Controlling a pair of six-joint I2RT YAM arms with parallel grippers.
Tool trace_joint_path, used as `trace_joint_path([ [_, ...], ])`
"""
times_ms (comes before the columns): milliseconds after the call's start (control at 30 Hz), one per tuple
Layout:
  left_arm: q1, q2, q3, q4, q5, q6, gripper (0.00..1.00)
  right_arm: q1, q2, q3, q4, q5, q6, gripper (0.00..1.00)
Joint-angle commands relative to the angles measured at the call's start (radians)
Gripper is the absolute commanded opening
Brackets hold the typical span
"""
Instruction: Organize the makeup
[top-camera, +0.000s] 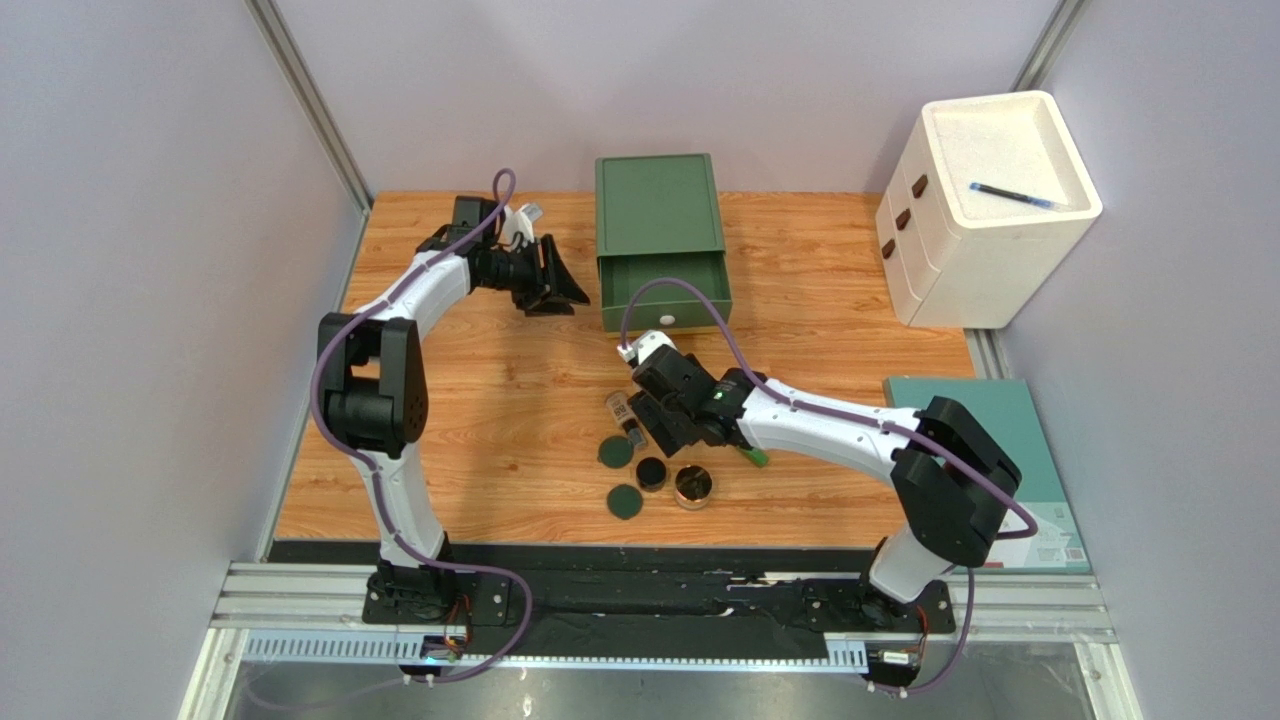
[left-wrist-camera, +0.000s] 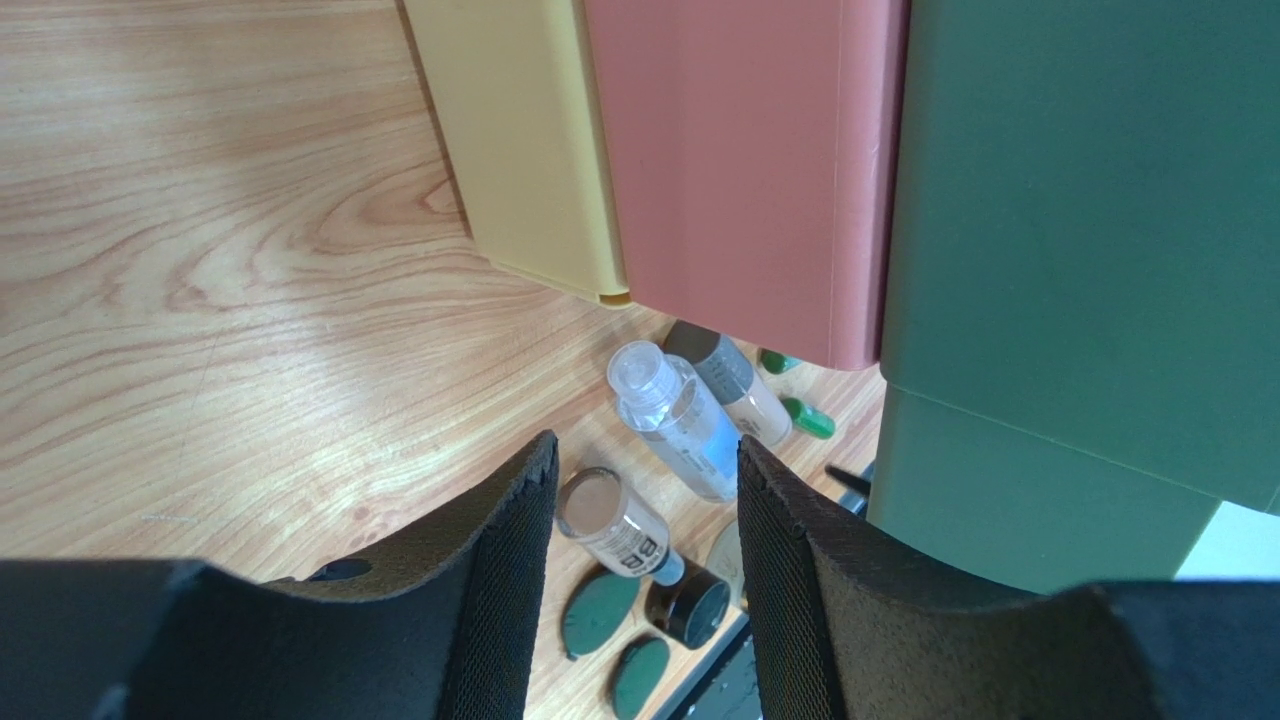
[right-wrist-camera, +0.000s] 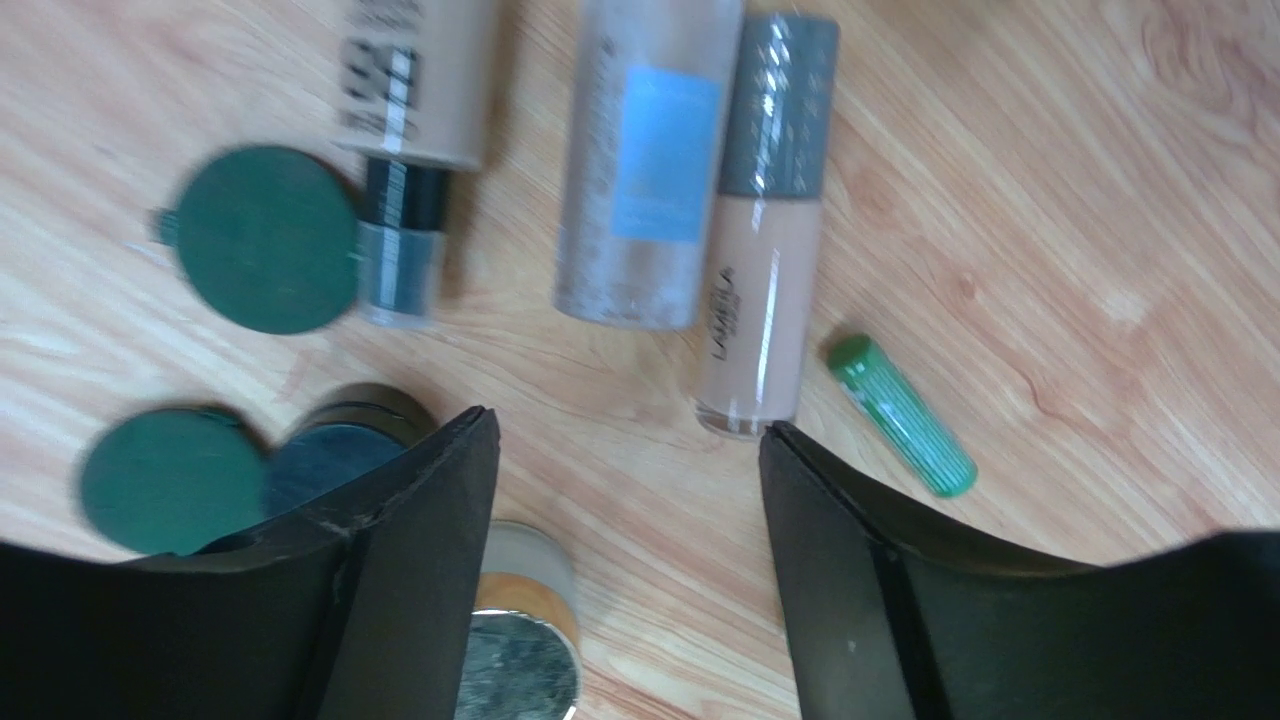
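I hold the right fingers (right-wrist-camera: 409, 570) spread and empty above the makeup (top-camera: 616, 452), which lies on the table (top-camera: 496, 435) just in front of the green drawer box (top-camera: 658, 210), below its open drawer. I judge they sit there to take the beige tube (right-wrist-camera: 759, 300). Its long axis runs toward the drawer box, grey cap nearest it, crosswise to the fingers' closing line and parallel to the clear bottle (right-wrist-camera: 646, 165). The green tube (right-wrist-camera: 902, 417) lies slanted alongside. The left fingers (left-wrist-camera: 496, 600) hang released beside the drawer box, probably parked clear.
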Motion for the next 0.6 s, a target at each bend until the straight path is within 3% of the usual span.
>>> trace_joint_path([
  [0,0.001,-0.06,-0.009,-0.011,-0.015,0.036,0.54,0.003,-0.009,0.107,0.043,-0.103,-0.009,0.65],
  [267,0.001,-0.06,-0.038,-0.023,-0.029,0.059,0.54,0.006,0.151,0.262,0.041,-0.212,-0.051,0.64],
  [567,0.012,-0.083,-0.069,-0.032,-0.034,0.073,0.54,0.006,0.306,0.374,0.04,-0.211,-0.062,0.63],
])
